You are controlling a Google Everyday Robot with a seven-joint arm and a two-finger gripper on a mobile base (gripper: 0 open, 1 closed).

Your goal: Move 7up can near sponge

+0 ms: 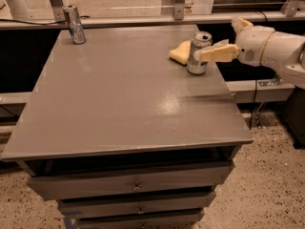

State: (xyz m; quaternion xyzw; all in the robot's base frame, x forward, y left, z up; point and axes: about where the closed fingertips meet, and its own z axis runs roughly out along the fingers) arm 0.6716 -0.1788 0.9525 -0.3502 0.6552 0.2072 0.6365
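The 7up can (197, 56) stands upright near the right edge of the grey table (119, 94), its silver top showing. The pale yellow sponge (180, 52) lies right beside it on its left, touching or almost touching it. My gripper (218, 39) reaches in from the right at the can's height. One cream-yellow finger (217, 53) lies across the front of the can's upper right side. The other finger (240, 24) points up, away from the can. The gripper is open and holds nothing.
A slim, tall silver can (74, 24) stands at the table's far left corner. Rails and posts run behind the table. Drawers (136, 185) sit under the table front. The white arm (281, 49) hangs past the table's right edge.
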